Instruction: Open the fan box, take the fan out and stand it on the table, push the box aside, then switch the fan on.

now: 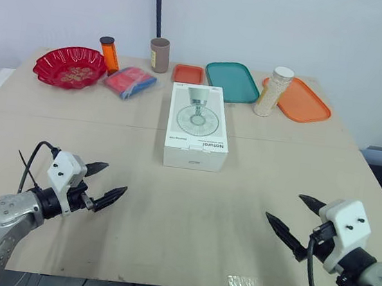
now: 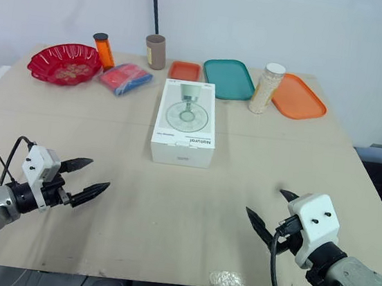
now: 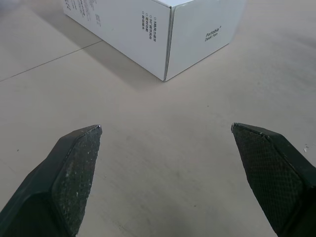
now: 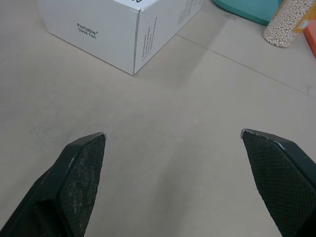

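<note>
We find the box (image 1: 198,125) lying flat and shut at centre frame on the table (image 1: 164,244), lid up, so its flap can be reached from above. Our left gripper (image 1: 115,178), lower left, and right gripper (image 1: 284,206), lower right, hang wide open and empty, well apart from the box on its near side, probably poised to close in. The wrist views add the near corners and the side print "Portable Desk Fan". The head view gives the lid picture.

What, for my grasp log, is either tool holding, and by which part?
Nothing is held: the left tool and the right tool are both open over the table, apart from the fan box.
</note>
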`<action>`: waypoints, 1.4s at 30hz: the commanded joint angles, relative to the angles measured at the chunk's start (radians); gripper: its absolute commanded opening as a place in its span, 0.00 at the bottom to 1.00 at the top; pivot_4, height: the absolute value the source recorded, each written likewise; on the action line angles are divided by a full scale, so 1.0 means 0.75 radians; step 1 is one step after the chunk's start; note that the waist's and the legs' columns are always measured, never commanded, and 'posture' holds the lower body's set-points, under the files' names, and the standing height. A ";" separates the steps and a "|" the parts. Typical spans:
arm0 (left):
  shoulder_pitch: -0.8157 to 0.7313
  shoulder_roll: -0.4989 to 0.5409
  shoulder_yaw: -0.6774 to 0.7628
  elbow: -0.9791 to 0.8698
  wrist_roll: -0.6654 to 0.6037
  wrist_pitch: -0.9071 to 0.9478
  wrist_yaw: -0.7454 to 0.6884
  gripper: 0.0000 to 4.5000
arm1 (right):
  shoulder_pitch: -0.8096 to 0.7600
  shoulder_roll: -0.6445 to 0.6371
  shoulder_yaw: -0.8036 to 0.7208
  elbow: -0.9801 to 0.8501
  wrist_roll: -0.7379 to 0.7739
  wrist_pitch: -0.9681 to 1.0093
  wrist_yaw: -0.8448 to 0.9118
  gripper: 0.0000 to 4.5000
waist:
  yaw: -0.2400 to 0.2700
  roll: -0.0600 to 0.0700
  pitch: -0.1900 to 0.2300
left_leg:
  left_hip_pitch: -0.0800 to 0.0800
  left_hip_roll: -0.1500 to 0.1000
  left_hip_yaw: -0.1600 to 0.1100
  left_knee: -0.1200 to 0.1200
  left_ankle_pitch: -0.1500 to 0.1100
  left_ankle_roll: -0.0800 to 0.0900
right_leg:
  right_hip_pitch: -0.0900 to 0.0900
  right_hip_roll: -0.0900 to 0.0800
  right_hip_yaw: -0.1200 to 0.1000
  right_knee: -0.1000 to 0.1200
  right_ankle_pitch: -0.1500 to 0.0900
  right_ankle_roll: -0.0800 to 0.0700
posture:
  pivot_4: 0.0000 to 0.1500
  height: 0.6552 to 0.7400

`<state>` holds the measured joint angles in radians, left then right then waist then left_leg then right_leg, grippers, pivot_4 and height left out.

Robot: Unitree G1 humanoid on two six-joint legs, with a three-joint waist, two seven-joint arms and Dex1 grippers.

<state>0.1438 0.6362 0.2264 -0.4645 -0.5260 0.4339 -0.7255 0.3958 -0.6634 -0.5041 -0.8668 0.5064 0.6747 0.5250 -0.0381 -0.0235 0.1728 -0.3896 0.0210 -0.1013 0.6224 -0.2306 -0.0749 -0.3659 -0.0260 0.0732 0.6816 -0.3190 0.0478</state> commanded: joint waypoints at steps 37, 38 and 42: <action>-0.057 0.046 0.108 -0.046 -0.123 0.066 0.004 0.99 | -0.025 0.001 -0.002 -0.026 -0.017 -0.032 0.009 1.00 | 0.001 0.000 -0.001 | 0.000 0.000 0.000 0.000 0.000 0.000 | 0.000 0.000 0.000 0.000 0.000 0.000 | 1.00 1.00; -0.088 0.050 0.102 -0.035 -0.130 0.067 -0.008 0.99 | -0.033 0.001 0.004 -0.025 -0.018 -0.030 0.006 1.00 | 0.001 0.000 -0.001 | 0.000 0.000 0.000 0.000 0.000 0.000 | 0.000 0.000 0.000 0.000 0.000 0.000 | 1.00 1.00; -0.216 0.036 0.076 0.019 -0.156 0.105 0.010 0.86 | -0.053 -0.002 0.023 -0.020 -0.027 -0.034 0.003 1.00 | 0.000 0.000 -0.001 | 0.000 0.000 0.000 0.000 0.000 0.000 | 0.000 0.000 0.000 0.000 0.000 0.000 | 1.00 1.00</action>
<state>0.0625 0.6601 0.2753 -0.4783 -0.6104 0.4876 -0.7308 0.3704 -0.6615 -0.4790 -0.8629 0.4862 0.6650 0.5349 -0.0379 -0.0237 0.1720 -0.3896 0.0210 -0.1013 0.6226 -0.2306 -0.0749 -0.3659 -0.0257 0.0731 0.6817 -0.3190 0.0477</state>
